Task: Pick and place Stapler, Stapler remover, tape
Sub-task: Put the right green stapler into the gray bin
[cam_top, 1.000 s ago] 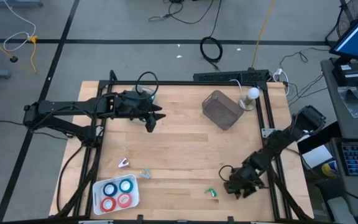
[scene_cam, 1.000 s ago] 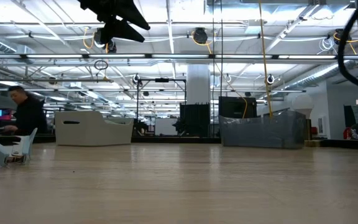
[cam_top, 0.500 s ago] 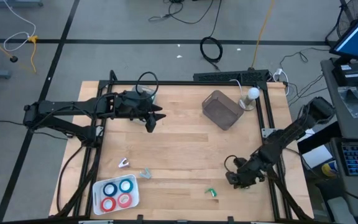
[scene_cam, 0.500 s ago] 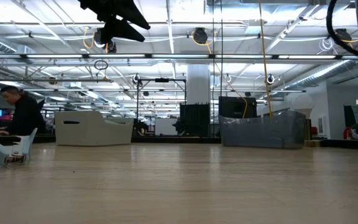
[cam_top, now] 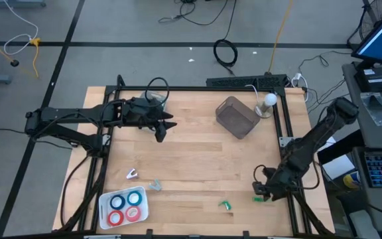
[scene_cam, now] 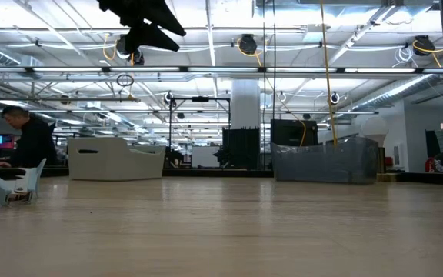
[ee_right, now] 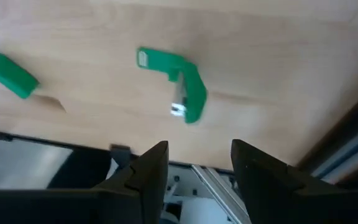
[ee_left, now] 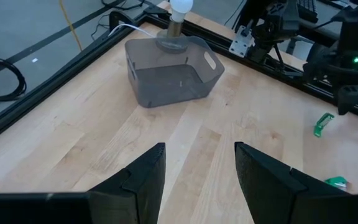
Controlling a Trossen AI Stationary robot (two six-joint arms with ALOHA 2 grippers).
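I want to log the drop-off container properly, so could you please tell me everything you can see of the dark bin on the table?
The bin is a small, smoky translucent tub, plastic by the look, with rounded corners, a flared rim and a cut-out handle slot in one end wall. It stands upright on the wooden table near its far right corner, turned at an angle to the edges. It looks empty. A white bulb on a round base stands just behind it.

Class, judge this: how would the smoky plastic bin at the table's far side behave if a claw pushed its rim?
The bin looks thin-walled and empty, so probably light and apt to slide on the smooth wooden table. Pushed high, it might tip. Its walls may flex slightly.
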